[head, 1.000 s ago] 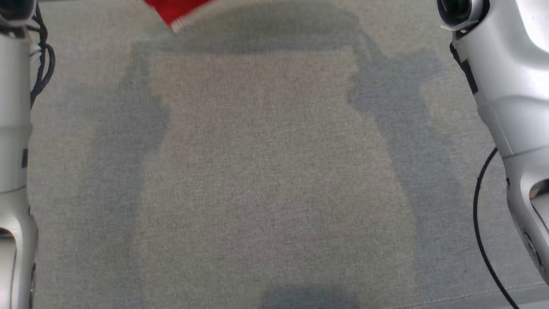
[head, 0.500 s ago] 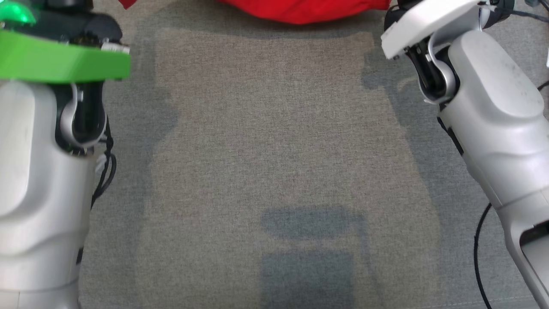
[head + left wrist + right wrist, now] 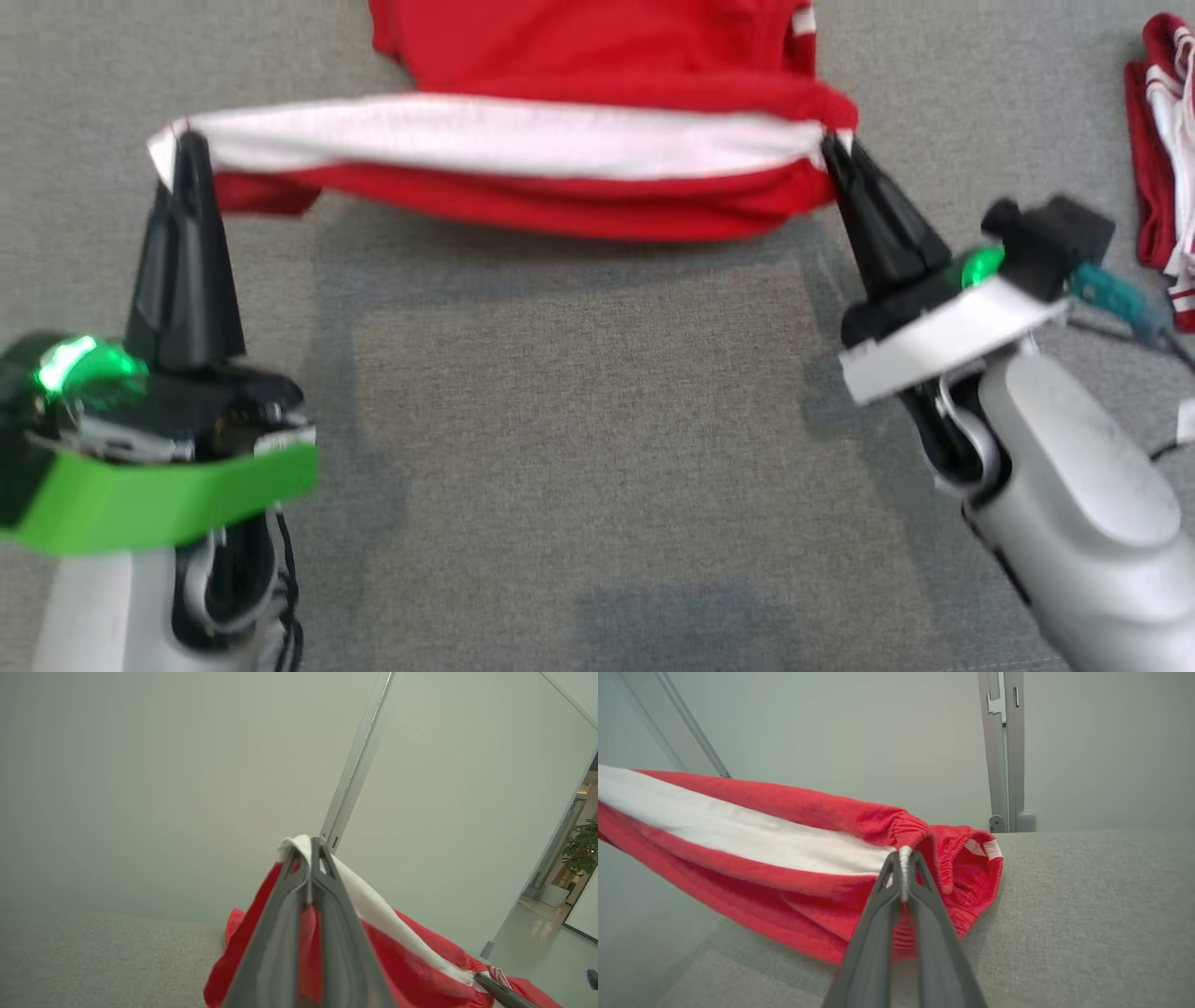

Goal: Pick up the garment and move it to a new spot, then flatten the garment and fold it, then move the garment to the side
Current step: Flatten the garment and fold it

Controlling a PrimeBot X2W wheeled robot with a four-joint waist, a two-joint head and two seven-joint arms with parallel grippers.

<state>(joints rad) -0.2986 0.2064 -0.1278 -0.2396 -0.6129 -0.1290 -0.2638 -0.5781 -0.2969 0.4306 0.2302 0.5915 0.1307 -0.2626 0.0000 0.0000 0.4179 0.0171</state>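
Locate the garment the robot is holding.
Head view, upper middle: the garment hangs stretched between the left gripper and right gripper, over the grey surface.

The grey cloth surface on the near side is open room. The red garment stretched across bars the far side. Another red pile sits at far right.

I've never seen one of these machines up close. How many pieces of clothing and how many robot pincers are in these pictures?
Clothing: 2, the held garment, red with a white band, and a second garment, red and white, lying at the right edge.
Pincers: 2, the left gripper and the right gripper, each shut on one end of the held garment.
Total: 4
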